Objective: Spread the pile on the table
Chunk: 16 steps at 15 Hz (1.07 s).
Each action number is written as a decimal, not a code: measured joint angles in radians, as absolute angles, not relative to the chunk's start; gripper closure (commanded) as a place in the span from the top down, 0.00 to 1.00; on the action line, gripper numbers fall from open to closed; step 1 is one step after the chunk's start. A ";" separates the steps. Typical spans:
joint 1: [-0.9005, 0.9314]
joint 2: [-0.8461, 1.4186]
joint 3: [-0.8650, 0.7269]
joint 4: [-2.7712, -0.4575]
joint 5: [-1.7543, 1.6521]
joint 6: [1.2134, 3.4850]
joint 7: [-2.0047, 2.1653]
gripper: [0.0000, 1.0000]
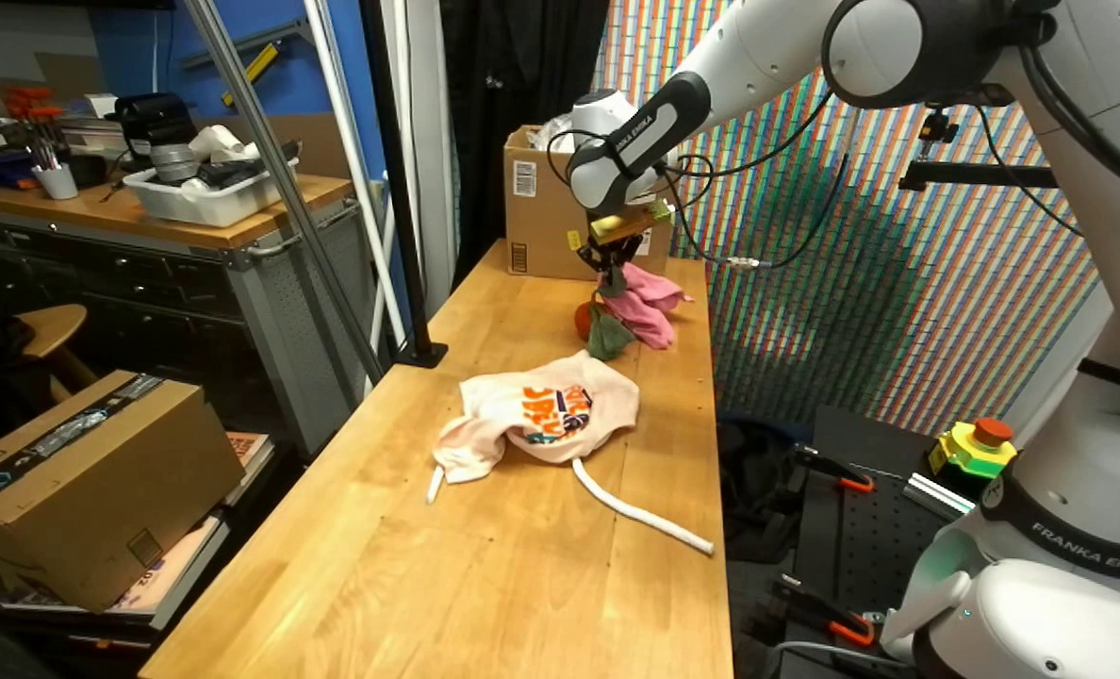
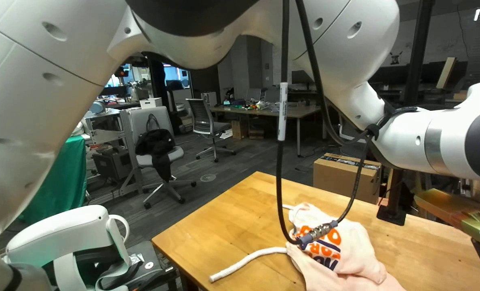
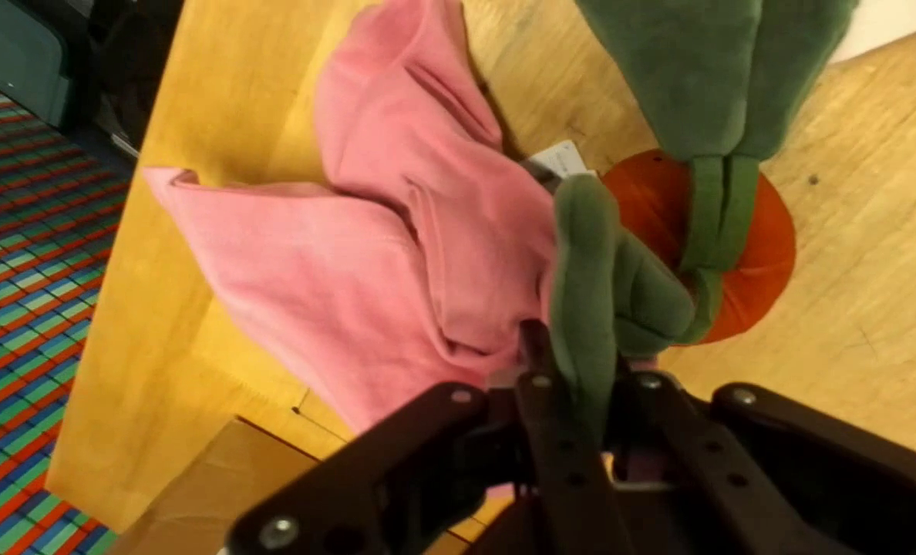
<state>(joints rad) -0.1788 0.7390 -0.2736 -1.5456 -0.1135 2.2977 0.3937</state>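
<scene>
The pile lies on the pale-wood table [image 1: 409,585]. A pink cloth [image 1: 650,306] lies crumpled at the far end, by a red-orange round piece [image 1: 583,322] with green leaf-like flaps [image 1: 609,335]. The cream cloth [image 1: 494,401] with orange print lies mid-table, with a white cord [image 1: 640,514] coming out from under it; both also show in an exterior view, cloth [image 2: 355,242] and cord [image 2: 248,260]. In the wrist view my gripper [image 3: 577,358] is closed on a green flap [image 3: 583,285] of the red-orange piece [image 3: 762,262], beside the pink cloth [image 3: 427,231]. The fingertips are partly hidden.
A cardboard box [image 1: 546,217] stands at the table's far end, close behind my gripper. A black post [image 1: 420,355] is fixed at the table's side edge. A loop of black arm cable [image 2: 280,182] hangs in front of the cream cloth in an exterior view.
</scene>
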 measured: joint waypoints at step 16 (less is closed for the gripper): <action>-0.087 0.701 -0.326 -1.563 -0.240 2.206 0.399 1.00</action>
